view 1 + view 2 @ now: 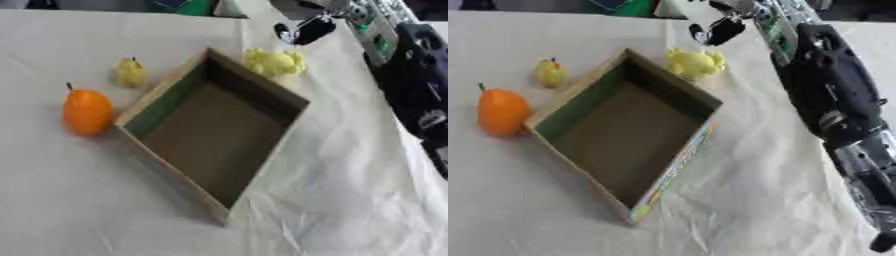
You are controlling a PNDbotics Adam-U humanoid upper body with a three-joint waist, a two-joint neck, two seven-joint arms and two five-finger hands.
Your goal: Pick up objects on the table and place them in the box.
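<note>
Reaching in from the top right, your right hand hangs above the table, just past the far corner of the box. Its dark fingers bunch together there, but you cannot tell if they are curled or straight. Nothing can be made out in them. Your long black and silver arm runs down the right side behind them.

Just below the fingers sits a lumpy yellow toy. It rests on the white cloth, right against the far outside wall of the box.

The cardboard box sits in the middle, turned like a diamond. It is open on top, and its brown floor is all you see inside. One inner wall looks green.

On the left of the box a small yellow pear stands near the wall. A bigger orange fruit with a little dark stem lies closer to you, just beside the left corner of the box.

Your left hand is not showing.
</note>
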